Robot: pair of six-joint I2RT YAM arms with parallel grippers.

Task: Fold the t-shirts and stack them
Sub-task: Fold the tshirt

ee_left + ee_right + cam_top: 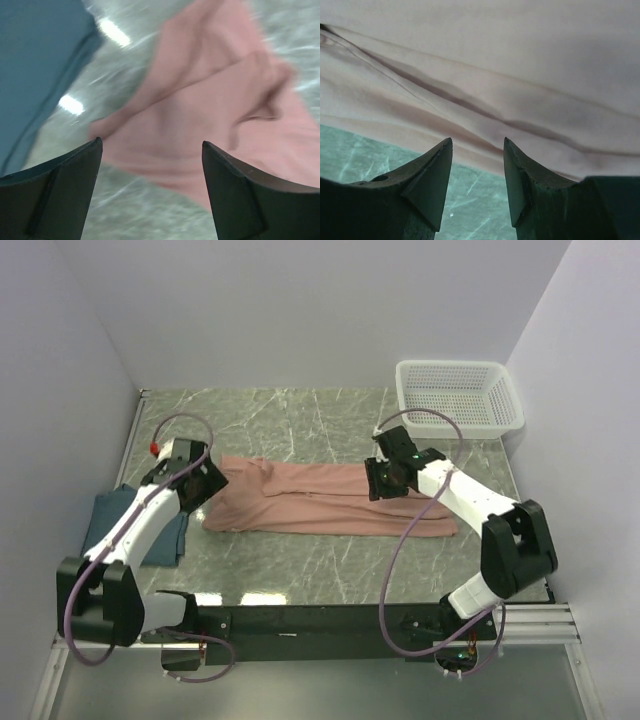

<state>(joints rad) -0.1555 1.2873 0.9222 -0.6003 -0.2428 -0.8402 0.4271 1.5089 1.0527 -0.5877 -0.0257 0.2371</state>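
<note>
The salmon-pink t-shirt [320, 498] lies across the middle of the green marble table [300, 575] as a long, rumpled band running from near the left edge toward the right edge. Its layers are so gathered that sleeves and collar cannot be told apart from above. The left gripper [203, 480] hangs over its left end and hides part of it. The right gripper [385, 480] and the white forearm behind it cross the right end, so part of that end is hidden too. The dark teal-blue t-shirt [108, 512] lies flat at the left edge of the table, near the pink one's end. The left arm covers most of it and only its margins show, so whether it is folded cannot be told. In the blurred left wrist view the left gripper [150, 145] has its two dark fingers [65, 180] spread wide with nothing between them, above a bunched end of the pink shirt [210, 115]; the teal shirt [35, 65] is cut off at the upper left corner. In the right wrist view the right gripper [477, 142] has its fingers [430, 175] parted and holding nothing, with the cloth's edge and bare table [370, 150] showing in the gap. Whether the tips touch the table cannot be told. Creased folds of the pink shirt [495, 60] fill the rest. A white mesh basket [458, 426] stands in the far right corner of the table.
</note>
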